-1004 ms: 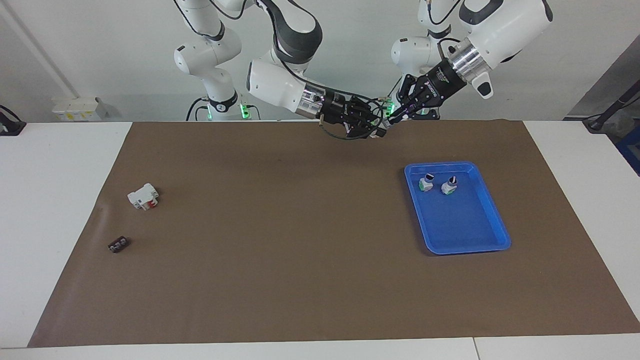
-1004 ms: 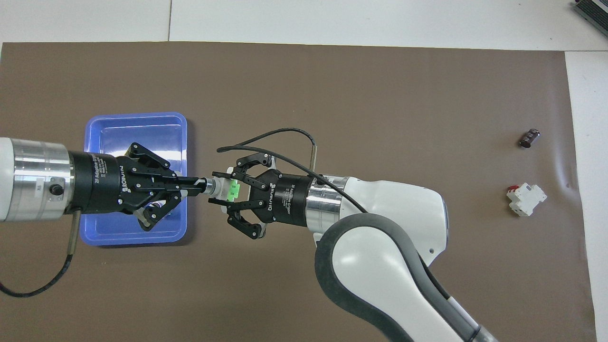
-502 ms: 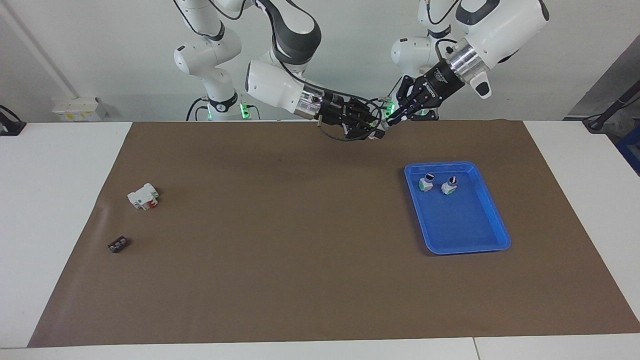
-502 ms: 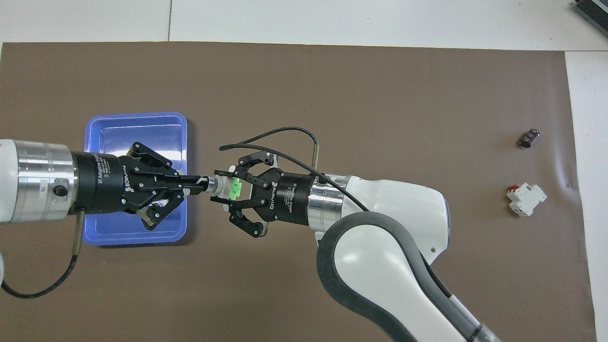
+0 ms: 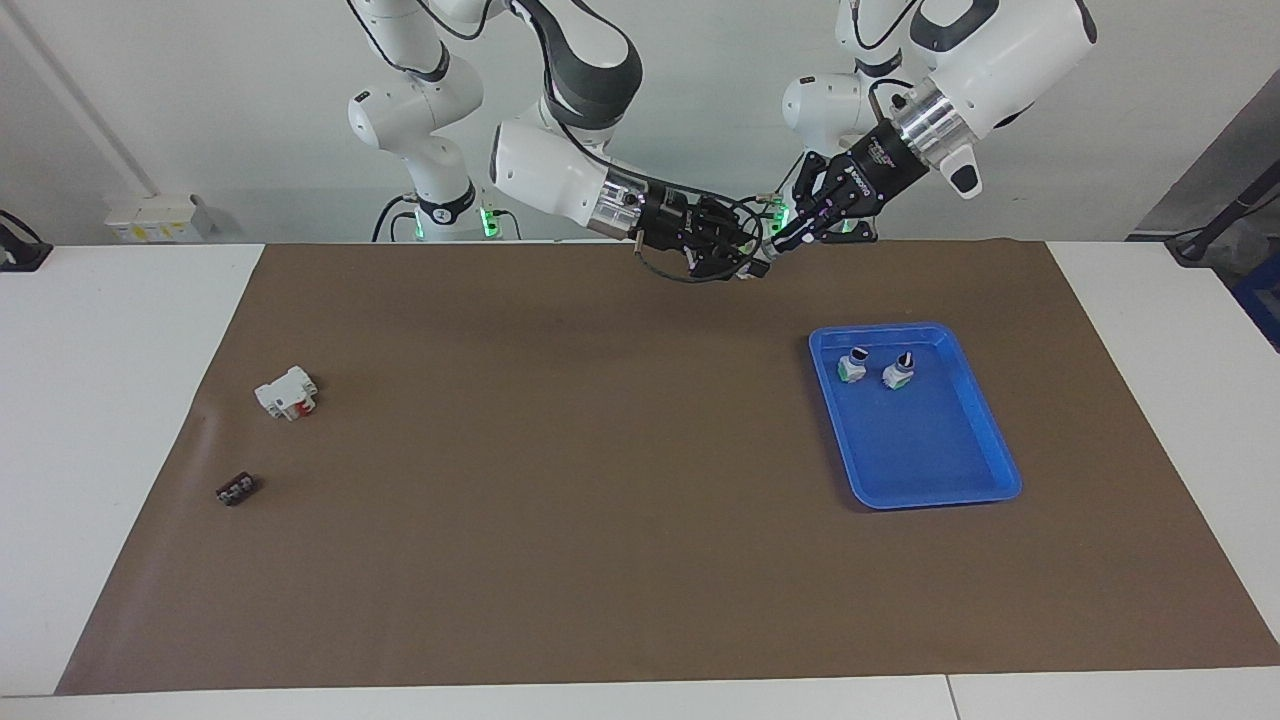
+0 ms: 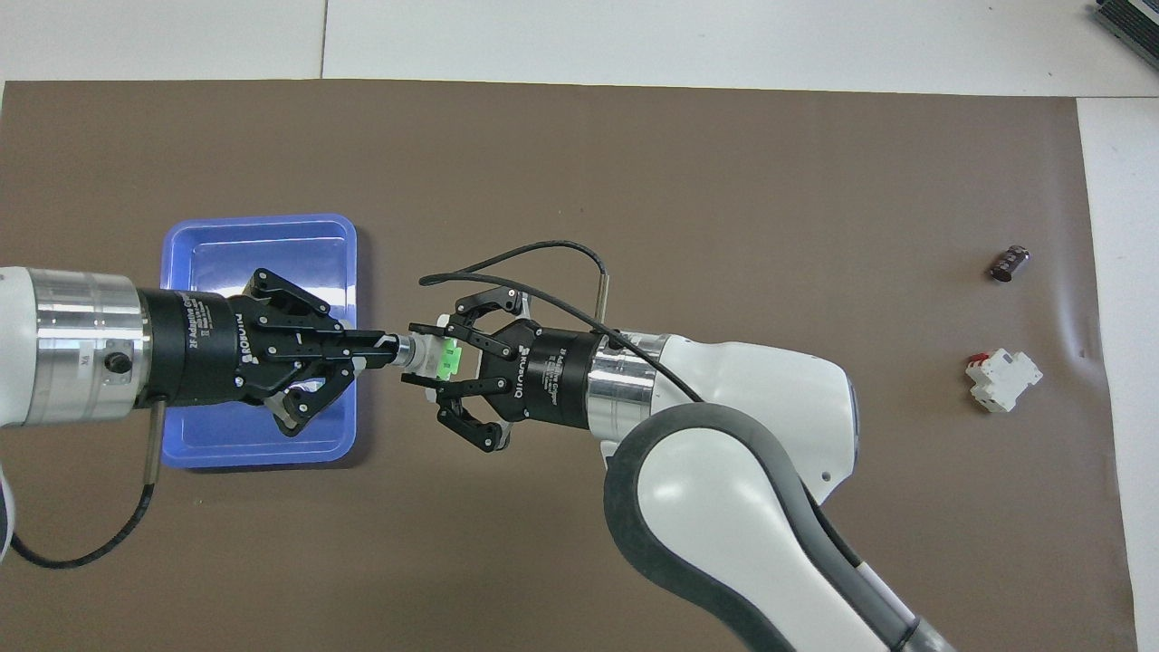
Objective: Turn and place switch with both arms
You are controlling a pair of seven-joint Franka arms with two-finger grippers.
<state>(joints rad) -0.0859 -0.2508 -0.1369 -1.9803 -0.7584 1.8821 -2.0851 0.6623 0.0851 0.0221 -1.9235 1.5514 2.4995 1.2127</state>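
A switch (image 6: 435,357) with a white-and-green body, silver collar and black knob is held in the air between both grippers, over the mat beside the blue tray. My right gripper (image 6: 418,356) is shut on its body. My left gripper (image 6: 391,345) is shut on its knob end. In the facing view the two grippers, left (image 5: 779,240) and right (image 5: 750,262), meet high above the robots' edge of the mat, with the switch (image 5: 763,260) between them. Two more switches (image 5: 851,365) (image 5: 898,372) stand in the tray.
The blue tray (image 5: 985,440) lies toward the left arm's end of the mat; in the overhead view my left gripper covers part of the tray (image 6: 258,237). A white block with red parts (image 5: 288,393) and a small dark piece (image 5: 237,489) lie toward the right arm's end.
Both grippers have stayed at about the same height with the switch between them. My left gripper has turned slightly about its own axis on the knob.
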